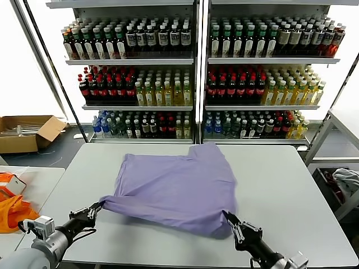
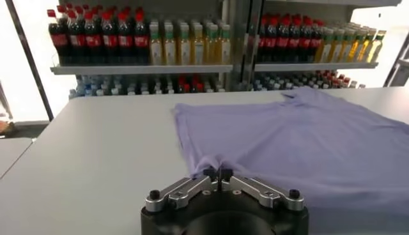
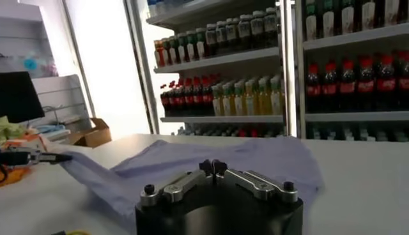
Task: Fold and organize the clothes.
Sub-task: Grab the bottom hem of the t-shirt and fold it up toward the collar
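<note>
Head view: I see the lavender T-shirt (image 1: 176, 188) spread in the middle of the grey surface (image 1: 291, 185), plain side up, lying crooked, with one sleeve reaching toward the upper centre of the frame. Left hand (image 1: 93, 213) is at the lower left of the frame, fingers together and clamped on the shirt's near-left corner; the cloth is drawn into a thin point there. Right hand (image 1: 230, 219) is at the lower right, fingers together and pinching the shirt's near-right corner. Both arms come in from the bottom edge. Drink shelves (image 1: 193, 73) fill the top half. Cardboard box (image 1: 25, 131) sits on the floor at mid left, orange bag (image 1: 12, 212) on a side table at the far left edge.

Left wrist view: left hand (image 2: 218, 173) at bottom centre, fingertips shut tight on a fold of the T-shirt (image 2: 307, 140). The cloth fans out from the pinch across the right side of the frame and lies on the surface (image 2: 96, 153) only at its far part, the near edge lifted. Bottle shelves (image 2: 140, 45) run along the top.

Right wrist view: right hand (image 3: 212, 167) at bottom centre, fingertips closed on the T-shirt (image 3: 192, 159) edge. The cloth runs left as a taut strip to the left hand (image 3: 45, 158), seen at mid left, which grips the far end. Shelves (image 3: 255, 76) behind, at upper right.
</note>
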Controlling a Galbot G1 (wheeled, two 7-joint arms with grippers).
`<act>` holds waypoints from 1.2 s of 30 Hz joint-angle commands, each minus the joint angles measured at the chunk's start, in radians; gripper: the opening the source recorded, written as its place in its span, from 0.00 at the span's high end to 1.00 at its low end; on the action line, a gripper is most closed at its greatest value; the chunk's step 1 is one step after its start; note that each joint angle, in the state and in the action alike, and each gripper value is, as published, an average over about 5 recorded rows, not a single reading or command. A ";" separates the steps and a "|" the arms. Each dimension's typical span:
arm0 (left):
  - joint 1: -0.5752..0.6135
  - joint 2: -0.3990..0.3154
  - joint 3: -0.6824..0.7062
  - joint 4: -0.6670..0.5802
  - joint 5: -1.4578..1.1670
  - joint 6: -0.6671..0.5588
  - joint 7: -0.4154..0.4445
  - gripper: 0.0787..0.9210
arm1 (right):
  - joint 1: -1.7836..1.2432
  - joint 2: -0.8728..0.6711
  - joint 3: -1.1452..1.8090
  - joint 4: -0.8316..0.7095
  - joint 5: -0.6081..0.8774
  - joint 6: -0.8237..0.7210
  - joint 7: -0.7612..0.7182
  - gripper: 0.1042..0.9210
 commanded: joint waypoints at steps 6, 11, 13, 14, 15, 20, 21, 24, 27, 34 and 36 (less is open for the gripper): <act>-0.170 0.036 0.079 0.135 -0.030 0.001 0.005 0.99 | 0.348 0.000 -0.115 -0.227 0.058 -0.024 0.045 1.00; -0.260 0.046 0.137 0.180 -0.029 0.000 0.014 0.99 | 0.433 0.020 -0.168 -0.309 0.054 -0.025 0.052 1.00; -0.294 0.050 0.171 0.203 -0.021 0.000 0.021 0.99 | 0.488 0.023 -0.196 -0.356 0.050 -0.025 0.053 1.00; -0.308 0.052 0.189 0.214 -0.016 0.000 0.024 0.99 | 0.517 0.023 -0.210 -0.381 0.048 -0.025 0.052 1.00; -0.323 0.052 0.205 0.227 -0.011 0.000 0.026 0.99 | 0.549 0.023 -0.226 -0.409 0.046 -0.025 0.052 1.00; -0.400 0.047 0.284 0.317 0.024 0.000 0.029 0.99 | 0.673 0.032 -0.285 -0.524 0.032 -0.037 0.055 1.00; -0.411 0.046 0.293 0.336 0.033 0.000 0.029 0.99 | 0.688 0.034 -0.293 -0.539 0.029 -0.050 0.057 1.00; -0.422 0.044 0.295 0.364 0.056 -0.001 0.028 0.95 | 0.691 0.032 -0.302 -0.537 0.016 -0.091 0.059 0.98; -0.398 0.048 0.263 0.340 0.054 -0.003 0.027 0.86 | 0.640 0.018 -0.285 -0.485 -0.009 -0.107 0.058 0.91; -0.266 0.080 0.186 0.210 0.036 -0.015 0.019 0.63 | 0.407 -0.037 -0.181 -0.303 -0.035 -0.153 0.105 0.66; -0.233 0.082 0.176 0.188 0.036 -0.016 0.018 0.55 | 0.336 -0.055 -0.157 -0.244 -0.050 -0.170 0.120 0.59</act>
